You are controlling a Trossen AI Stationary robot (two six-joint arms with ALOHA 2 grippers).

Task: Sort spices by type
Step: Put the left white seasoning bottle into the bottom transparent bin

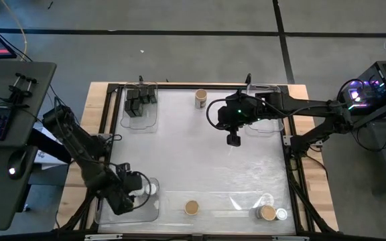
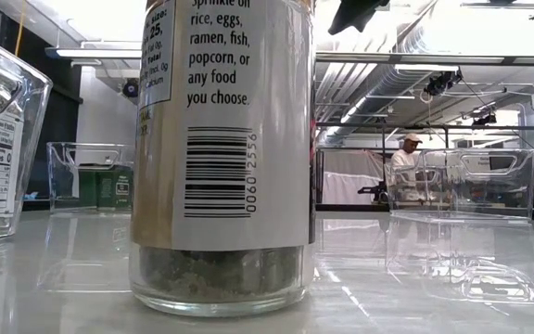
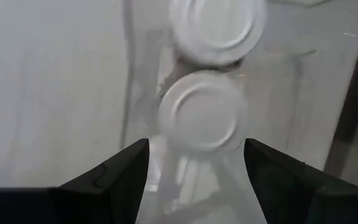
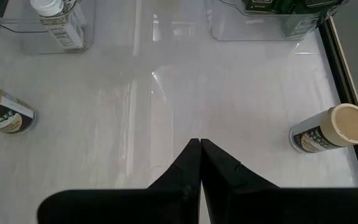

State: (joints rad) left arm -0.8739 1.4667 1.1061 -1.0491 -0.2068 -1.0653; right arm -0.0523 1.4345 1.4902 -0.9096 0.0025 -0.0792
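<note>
label cut off on near jar (image 2: 221, 158)

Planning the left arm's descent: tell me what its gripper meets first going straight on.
Likely the white-topped jar framed between the open jaws of the left gripper, inside the clear bin; a second white lid sits just beyond. Depth is unclear.

Looking straight down from overhead on the whole table (image 1: 200, 154). Level at tabletop, pressed close to a tan-topped jar (image 2: 221, 158), facing the room beyond. Left wrist near two white-topped jars (image 3: 202, 111), seemingly downward. Right wrist sharing the overhead's table.
</note>
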